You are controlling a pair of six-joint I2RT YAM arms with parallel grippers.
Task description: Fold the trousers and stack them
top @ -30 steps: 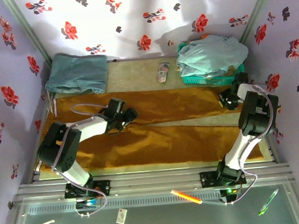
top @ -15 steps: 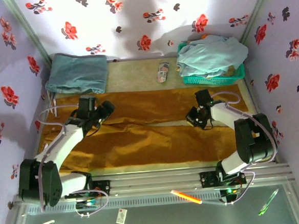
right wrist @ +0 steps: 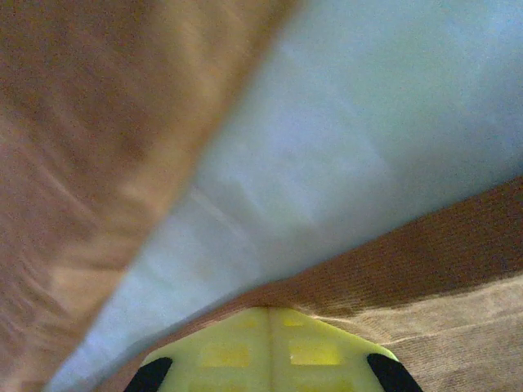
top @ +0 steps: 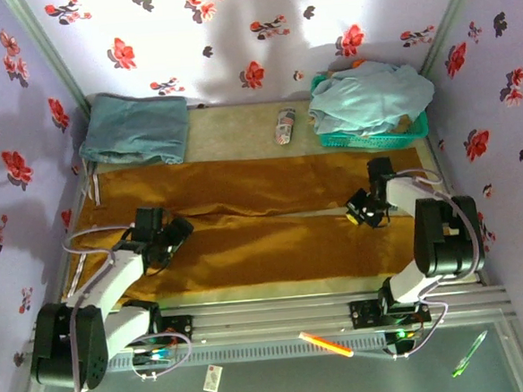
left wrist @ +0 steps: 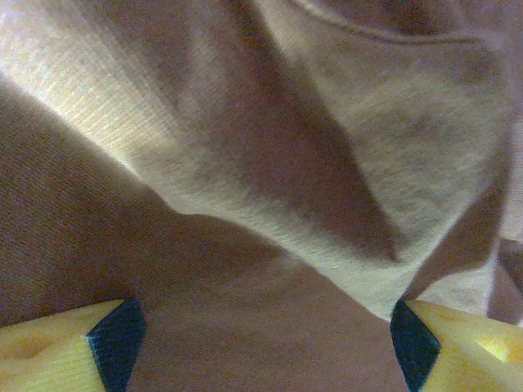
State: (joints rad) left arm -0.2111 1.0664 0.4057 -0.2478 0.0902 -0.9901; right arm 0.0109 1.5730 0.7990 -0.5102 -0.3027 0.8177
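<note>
**Top view**
- The trousers point(top: 263, 214) lie flat across the table point(top: 239, 126), nearly from left edge to right edge. The waist is at the left and the 2 legs run right, with a thin gap between them.
- The left gripper point(top: 173, 234) is low over the near leg by the left end, with its claw apart.
- The right gripper point(top: 360, 214) sits at the gap between the legs, toward the right edge, with its claw together. I can't tell whether any cloth is caught in it.
- Risk: the 2 arms are well apart on a long garment. If only 1 gets a real hold, the fold will likely go skewed.
- Risk: the cloth reaches the near edge, so a pull toward the bases could drag it over the rail.
- Risk: the left arm's cable hangs close over the fabric and could snag it.

**Left wrist**
- The fingertips point(left wrist: 114, 339) are spread wide, with rumpled trousers point(left wrist: 245, 163) right under them and a raised crease between.
- Risk: closing here may pinch only the top ridge, and the layer underneath stays behind.

**Right wrist**
- The right gripper point(right wrist: 265, 371) is closed and sits right at a cloth edge.
- The view is blurred, with trousers point(right wrist: 82, 122) on both sides of a pale strip of table point(right wrist: 368, 122).
- Risk: closed tips would only shove the hem and wrinkle it.

**Surface and room**
- The table has a beige mat.
- A folded teal-blue garment point(top: 136, 128) sits in the far-left corner.
- A green basket point(top: 374, 137) holding a pale aqua garment point(top: 367, 94) sits in the far-right corner.
- A small patterned item point(top: 285, 127) lies at the far edge between them.
- The stack spot is tight, and a wide swing could knock the basket.
- Pale floral curtains point(top: 232, 36) close in 3 sides.
</note>
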